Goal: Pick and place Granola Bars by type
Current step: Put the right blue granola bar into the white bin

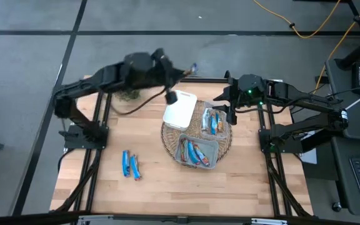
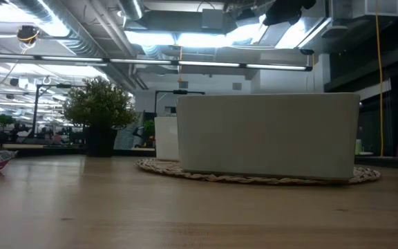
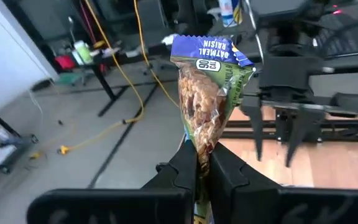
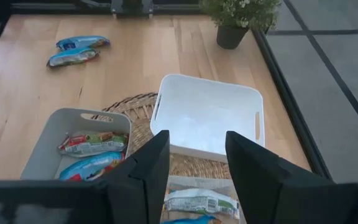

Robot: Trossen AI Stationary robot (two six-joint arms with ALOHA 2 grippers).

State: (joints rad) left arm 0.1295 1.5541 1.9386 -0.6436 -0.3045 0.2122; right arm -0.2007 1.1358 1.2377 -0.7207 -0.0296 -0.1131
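Note:
My left gripper [image 3: 202, 163] is raised over the table's far edge [image 1: 179, 74] and is shut on a granola bar [image 3: 207, 93] with a clear-and-green wrapper and a blue end. My right gripper [image 4: 197, 162] is open and hovers over the woven mat [image 1: 230, 112], touching nothing. Below it lie a white tray [image 4: 207, 118], a grey bin [image 4: 48, 140] holding bars [image 4: 92, 142], and a clear bin with more bars [image 4: 201, 202]. Two blue bars [image 1: 130, 164] lie on the wood toward the table's left. My left gripper pinches the granola bar's lower part [image 3: 202, 146] between its two fingers. The bar runs along the fingers and sticks out past their tips, its blue crimped end [image 3: 204, 46] farthest out. It is lifted clear of the table.
The tray and bins sit on a round woven mat [image 1: 167, 140] at the table's middle. A small potted plant [image 4: 238, 18] stands at the far edge, partly under the left arm. Bare wood lies along the near side [image 1: 180, 187].

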